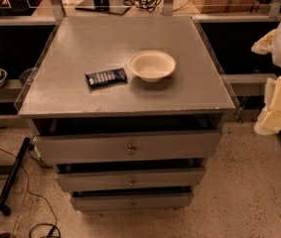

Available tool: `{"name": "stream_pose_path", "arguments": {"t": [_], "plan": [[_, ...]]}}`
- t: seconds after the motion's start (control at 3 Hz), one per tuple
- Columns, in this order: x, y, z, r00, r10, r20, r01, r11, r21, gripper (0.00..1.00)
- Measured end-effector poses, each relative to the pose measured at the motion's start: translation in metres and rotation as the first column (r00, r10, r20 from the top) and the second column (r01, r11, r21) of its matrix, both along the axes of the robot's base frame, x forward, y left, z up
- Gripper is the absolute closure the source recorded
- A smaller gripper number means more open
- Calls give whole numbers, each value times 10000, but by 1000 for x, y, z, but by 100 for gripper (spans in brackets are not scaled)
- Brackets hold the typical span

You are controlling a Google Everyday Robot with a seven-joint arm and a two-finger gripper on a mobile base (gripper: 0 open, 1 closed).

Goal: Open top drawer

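Observation:
The top drawer [127,145] is the widest grey front of three in a grey cabinet, with a small round brass knob [130,149] at its centre. It stands out a little from the cabinet, with a dark gap showing above it under the cabinet top. My gripper [278,100], cream and white, is at the right edge of the view. It is beside the cabinet's right side, raised above drawer height and well apart from the knob.
A white bowl [151,65] and a dark snack bar [106,77] lie on the cabinet top [80,43]. The middle drawer [130,178] and bottom drawer [131,201] sit below. A black bar and cables [11,175] lie on the floor at left.

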State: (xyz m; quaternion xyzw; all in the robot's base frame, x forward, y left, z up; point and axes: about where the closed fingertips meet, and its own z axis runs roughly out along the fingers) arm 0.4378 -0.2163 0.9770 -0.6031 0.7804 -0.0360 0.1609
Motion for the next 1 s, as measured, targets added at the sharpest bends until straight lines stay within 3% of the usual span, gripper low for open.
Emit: {"name": "stream_pose_path", "arguments": {"t": [0.33,1.0], "plan": [[-1,1,1,10000,-4,79,4,10000,-1,0],[-28,8,-26,9998,153,118,-161,9972,726,0]]}}
